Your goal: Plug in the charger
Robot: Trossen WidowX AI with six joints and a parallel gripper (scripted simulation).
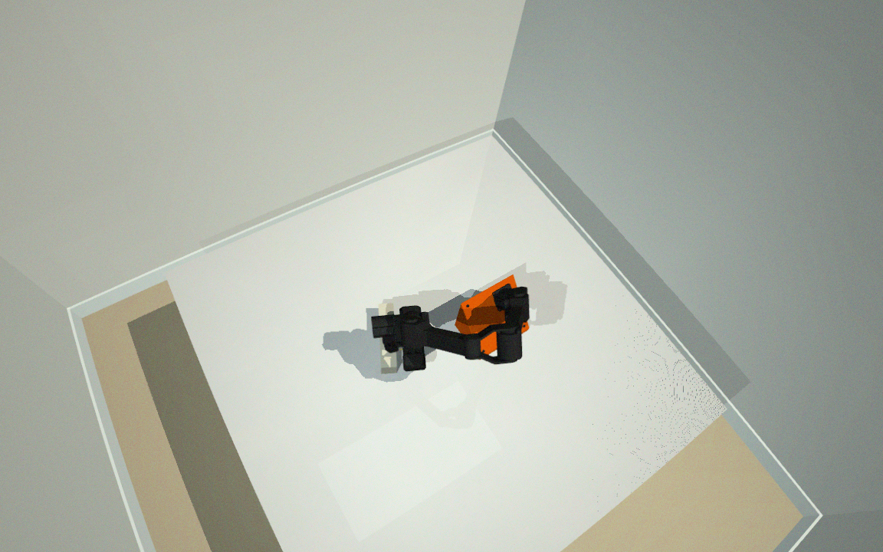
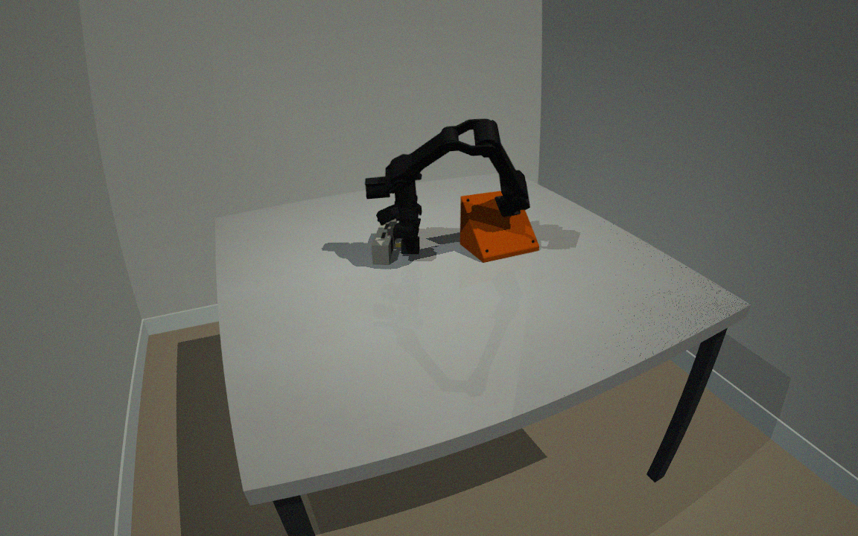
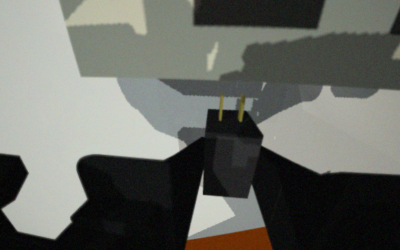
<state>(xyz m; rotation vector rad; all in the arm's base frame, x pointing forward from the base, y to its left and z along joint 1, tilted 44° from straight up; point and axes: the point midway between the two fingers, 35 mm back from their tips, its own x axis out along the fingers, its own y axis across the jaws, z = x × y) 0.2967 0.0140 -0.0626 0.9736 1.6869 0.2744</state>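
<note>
My gripper (image 2: 410,245) (image 3: 224,144) is shut on the dark charger (image 3: 228,153), low beside the power strip. The charger's two yellow prongs (image 3: 221,107) (image 3: 242,108) point toward the strip, and their tips show just short of its near edge in the wrist view. The pale grey power strip (image 1: 388,364) (image 2: 381,251) (image 3: 172,52) stands on the table, partly hidden by the arm in the top and exterior views. A dark opening (image 3: 258,13) on the strip lies ahead and slightly right of the prongs in the wrist view. A second opening is cut by the right image edge.
The orange wedge-shaped base (image 1: 497,340) (image 2: 509,241) stands on the white table (image 1: 547,425) (image 2: 352,373), to the right of the strip in the top and exterior views. The black arm arches between the base and the strip. Shadows fall around the strip and across its surface.
</note>
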